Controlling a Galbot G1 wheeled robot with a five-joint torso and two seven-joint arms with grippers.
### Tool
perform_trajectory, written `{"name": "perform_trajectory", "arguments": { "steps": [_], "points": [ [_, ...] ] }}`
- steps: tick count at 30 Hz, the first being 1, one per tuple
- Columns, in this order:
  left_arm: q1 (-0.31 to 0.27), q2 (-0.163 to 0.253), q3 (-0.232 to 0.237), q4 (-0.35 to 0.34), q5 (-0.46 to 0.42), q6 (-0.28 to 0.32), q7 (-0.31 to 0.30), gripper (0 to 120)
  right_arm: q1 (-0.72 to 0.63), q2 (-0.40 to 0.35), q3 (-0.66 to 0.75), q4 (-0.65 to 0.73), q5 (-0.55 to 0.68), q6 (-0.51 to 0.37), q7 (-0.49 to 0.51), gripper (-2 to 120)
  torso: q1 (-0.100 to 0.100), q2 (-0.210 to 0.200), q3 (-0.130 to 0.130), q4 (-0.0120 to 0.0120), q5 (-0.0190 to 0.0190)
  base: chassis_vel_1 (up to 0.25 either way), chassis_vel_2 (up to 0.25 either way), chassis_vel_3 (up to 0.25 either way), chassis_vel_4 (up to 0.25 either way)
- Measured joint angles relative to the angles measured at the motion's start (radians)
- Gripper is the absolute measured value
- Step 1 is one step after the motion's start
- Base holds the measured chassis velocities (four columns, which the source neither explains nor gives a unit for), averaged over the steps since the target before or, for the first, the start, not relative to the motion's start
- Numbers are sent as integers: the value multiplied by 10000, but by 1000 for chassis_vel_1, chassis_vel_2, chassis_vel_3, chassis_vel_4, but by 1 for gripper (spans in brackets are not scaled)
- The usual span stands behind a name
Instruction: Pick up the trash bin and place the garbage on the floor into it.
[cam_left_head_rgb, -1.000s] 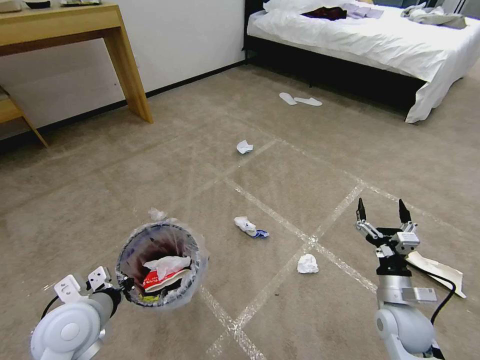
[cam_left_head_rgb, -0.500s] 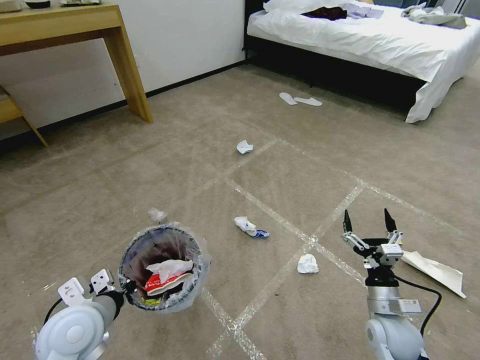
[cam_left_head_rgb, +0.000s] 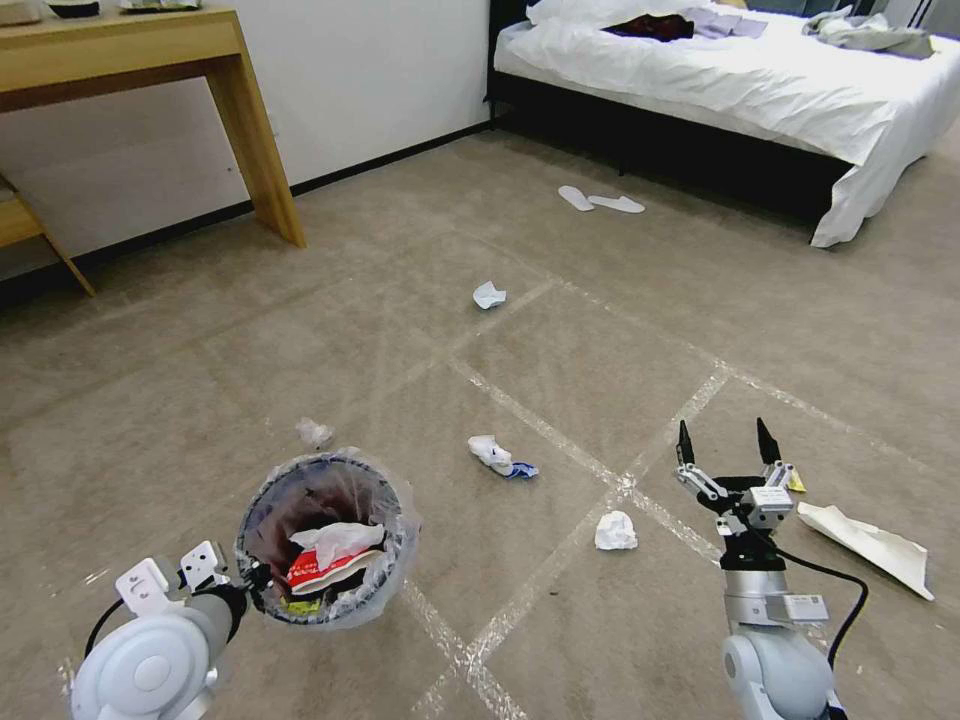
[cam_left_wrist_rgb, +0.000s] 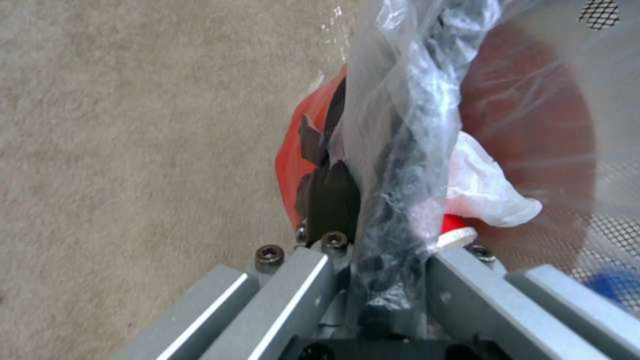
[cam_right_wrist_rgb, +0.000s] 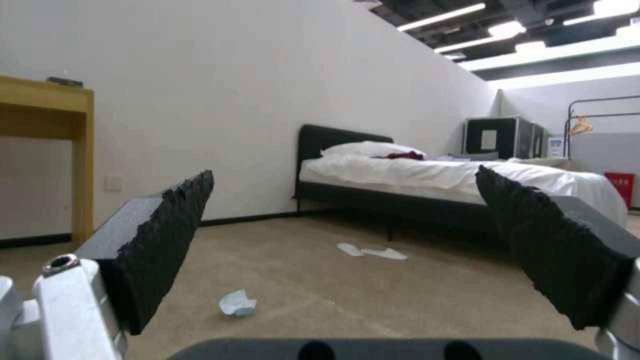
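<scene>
The trash bin (cam_left_head_rgb: 300, 495) hangs low at the left, its clear liner crinkled over the rim, with tissue and a red-white cup inside. My left gripper (cam_left_head_rgb: 255, 578) is shut on its near rim; the left wrist view shows that gripper (cam_left_wrist_rgb: 387, 235) clamping rim and liner, beside the red-brown wall (cam_left_wrist_rgb: 533, 125). My right gripper (cam_left_head_rgb: 725, 445) is open and empty above the floor (cam_left_head_rgb: 600, 370), its spread fingers (cam_right_wrist_rgb: 167, 240) pointing at the bed. Garbage lies around: a crumpled tissue (cam_left_head_rgb: 615, 528) left of that gripper, a tissue with a blue scrap (cam_left_head_rgb: 497, 455), a pale paper (cam_left_head_rgb: 488, 294), a flat sheet (cam_left_head_rgb: 868, 545).
A small clear wad (cam_left_head_rgb: 313, 431) lies just beyond the bin. A wooden desk (cam_left_head_rgb: 240, 120) stands at the back left against the wall. A white bed (cam_left_head_rgb: 760, 90) fills the back right, with two slippers (cam_left_head_rgb: 598, 200) before it. Open carpet lies between.
My right gripper has come down and a little to the left, still open. The bin in my left gripper has sunk slightly.
</scene>
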Motion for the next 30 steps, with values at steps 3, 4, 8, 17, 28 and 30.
{"name": "perform_trajectory", "arguments": {
  "steps": [3, 4, 8, 17, 28, 30],
  "points": [
    [-20, 16, 7, 15, 3, -10, 20, 0, 11, 28, -8, -43, -39, 17, -38, 100, 0, 0, 0, 0, 0, -88, 80, 69, -76],
    [-40, 16, 30, 36, 9, -14, 21, 0, 10, 37, -8, -56, -76, 18, -49, 100, 0, 0, 0, 0, 0, -90, 77, 79, -87],
    [-76, 11, 87, 80, 19, -16, 26, 0, 11, 54, -12, -76, -115, 22, -54, 100, 1, 0, 1, 0, -1, -89, 95, 89, -93],
    [-194, 76, 167, 218, 19, -28, 43, 0, 40, 120, -84, -182, -240, 72, -111, 100, 0, 0, 1, 0, 0, -69, 78, 70, -73],
    [-187, 104, 124, 219, -15, -52, 43, 0, 162, 112, -199, -329, -270, 79, -151, 100, 0, 0, 1, -1, 0, -84, 76, 75, -77],
    [-171, 99, 124, 207, -11, -53, 44, 0, 175, 103, -208, -338, -244, 79, -191, 100, 0, 0, 1, 0, 0, -104, 67, 98, -64]
  ]
}}
